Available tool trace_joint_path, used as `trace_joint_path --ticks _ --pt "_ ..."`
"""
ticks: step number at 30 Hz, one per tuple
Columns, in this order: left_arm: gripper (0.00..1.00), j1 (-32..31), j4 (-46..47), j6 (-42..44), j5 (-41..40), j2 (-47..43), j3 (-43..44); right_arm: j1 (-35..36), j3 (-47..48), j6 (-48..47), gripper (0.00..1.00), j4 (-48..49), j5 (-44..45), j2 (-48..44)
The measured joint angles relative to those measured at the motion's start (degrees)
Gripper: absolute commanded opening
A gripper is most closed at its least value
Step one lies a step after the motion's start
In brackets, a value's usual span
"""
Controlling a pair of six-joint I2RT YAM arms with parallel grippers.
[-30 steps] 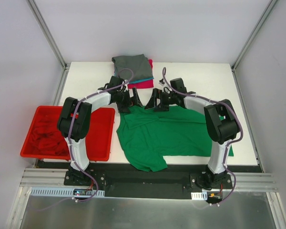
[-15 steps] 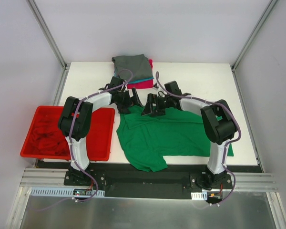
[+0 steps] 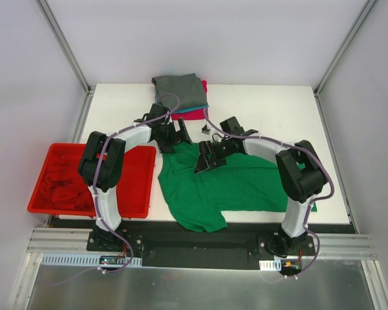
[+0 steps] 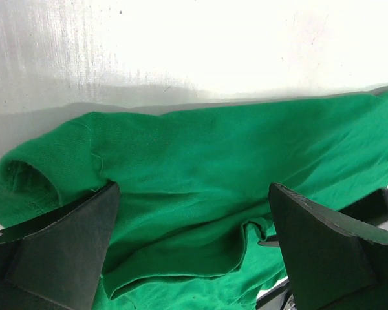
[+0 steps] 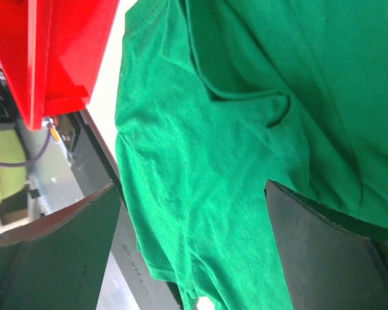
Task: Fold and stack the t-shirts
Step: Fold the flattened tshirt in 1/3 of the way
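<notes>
Left tool (image 3: 174,139) and right tool (image 3: 204,161) both gape apart over the green t-shirt (image 3: 239,187).

A green t-shirt (image 3: 239,184), left gripper (image 3: 176,139) and right gripper (image 3: 204,161) at its far edge
It lies spread on the table (image 3: 278,110); folded stack (image 3: 180,90) behind, red bin (image 3: 137,187) left.

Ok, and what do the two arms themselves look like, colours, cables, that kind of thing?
Both the left arm and the right arm have white links joined by chunky black joint housings, and each stands on a black base. A thin grey-purple cable loops loosely along each arm. The fingers are flat, matte black wedges with angular tips.
</notes>
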Motion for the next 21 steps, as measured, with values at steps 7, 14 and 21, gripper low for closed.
trace_joint_path --ticks 7,14,21 --pt "0.99 -1.4 0.0 0.3 -1.4 -0.7 -0.7 3.4 -0.6 -8.2 0.96 -5.1 9.2 -7.7" --pt "0.99 -2.2 -0.2 1.1 -1.7 -0.8 -0.7 3.7 -0.5 -8.5 0.9 -3.1 18.3 -10.2" --pt "0.99 -2.2 -0.2 1.2 -1.7 -0.9 -0.8 3.6 5.3 -11.3 0.59 -3.5 20.7 -2.3"
